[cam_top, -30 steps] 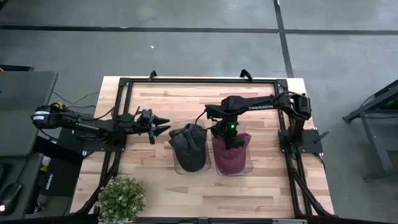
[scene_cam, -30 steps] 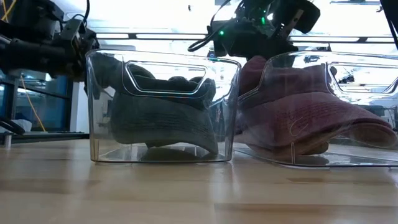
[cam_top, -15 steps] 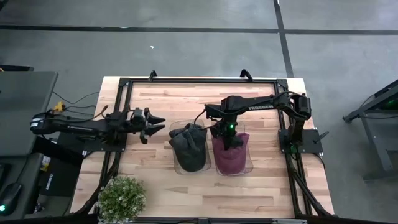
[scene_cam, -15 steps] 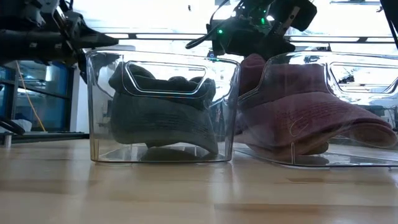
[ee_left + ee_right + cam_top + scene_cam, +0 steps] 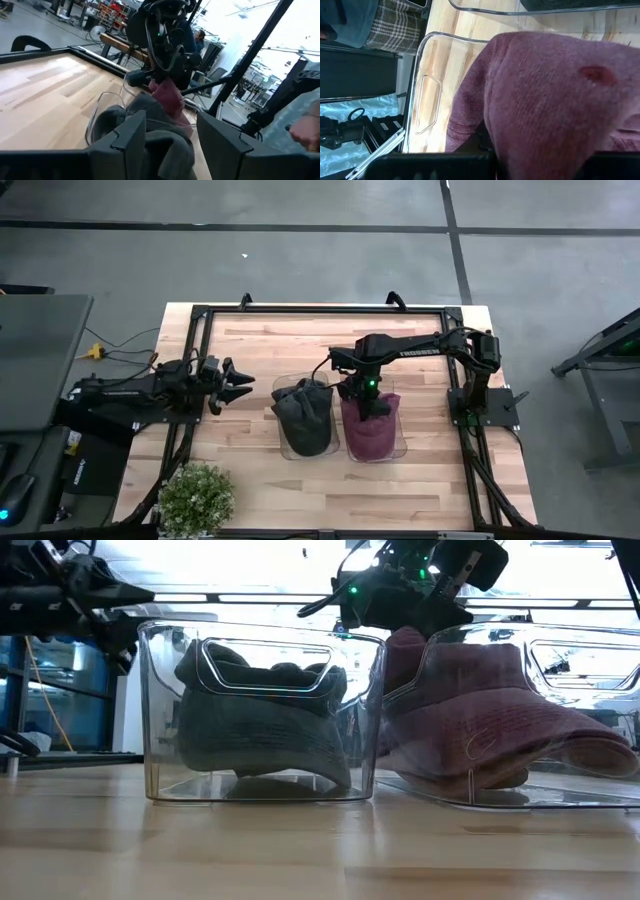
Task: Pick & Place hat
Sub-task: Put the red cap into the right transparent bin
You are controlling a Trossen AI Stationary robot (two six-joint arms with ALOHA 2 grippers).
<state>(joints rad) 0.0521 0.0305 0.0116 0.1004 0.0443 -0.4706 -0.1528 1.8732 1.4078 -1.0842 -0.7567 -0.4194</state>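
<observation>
Nearest the table's front edge sits a potted plant [image 5: 195, 498]. Behind it stand two clear bins [image 5: 286, 442] side by side: a dark grey hat [image 5: 304, 412] in one, a maroon hat [image 5: 370, 425] in the other. The right gripper [image 5: 372, 404] is down on the maroon hat; I cannot tell its opening. The right arm reads TROSSEN. The left gripper [image 5: 238, 380] hangs open and empty, off beside the grey hat's bin.

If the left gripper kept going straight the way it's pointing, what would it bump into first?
Probably the clear bin holding the dark grey hat. The open left gripper points at it, though its height is unclear.
</observation>
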